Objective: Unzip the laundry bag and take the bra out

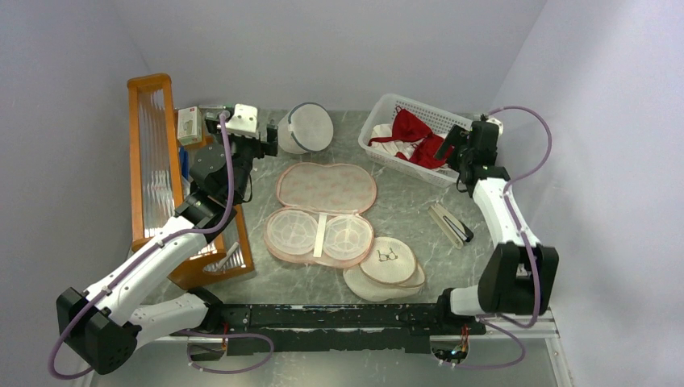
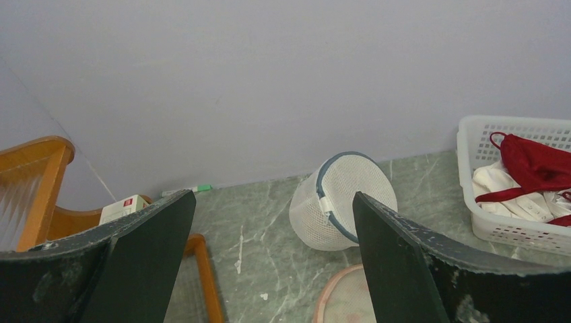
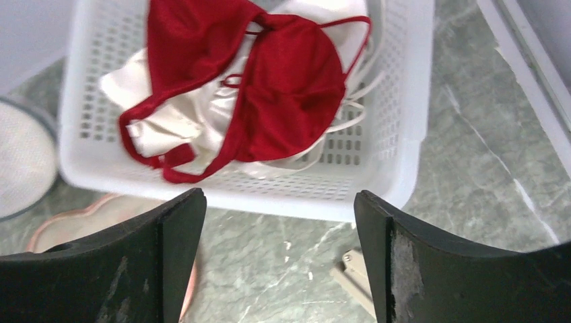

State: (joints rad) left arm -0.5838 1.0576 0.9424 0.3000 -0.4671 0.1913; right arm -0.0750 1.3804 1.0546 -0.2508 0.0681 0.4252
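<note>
Top external view: right arm stretched forward to the far right corner. Hangs its right gripper [image 1: 448, 147] over the near rim of a white basket [image 1: 385, 107], jaws spread wide, gripping nothing. Left arm bent toward the far left, left gripper [image 1: 272, 139] equally wide and empty. Points at a white mesh dome bag [image 1: 309, 127] tipped on its side. Inside the basket: the bra [image 1: 411, 129], deep red, draped over a white cloth [image 3: 168, 121]. At table centre: the laundry bag [image 1: 327, 187], unzipped and spread flat, pale lining up, well apart from the bra. Nearer the arms: round cream pouch [image 1: 387, 260].
</note>
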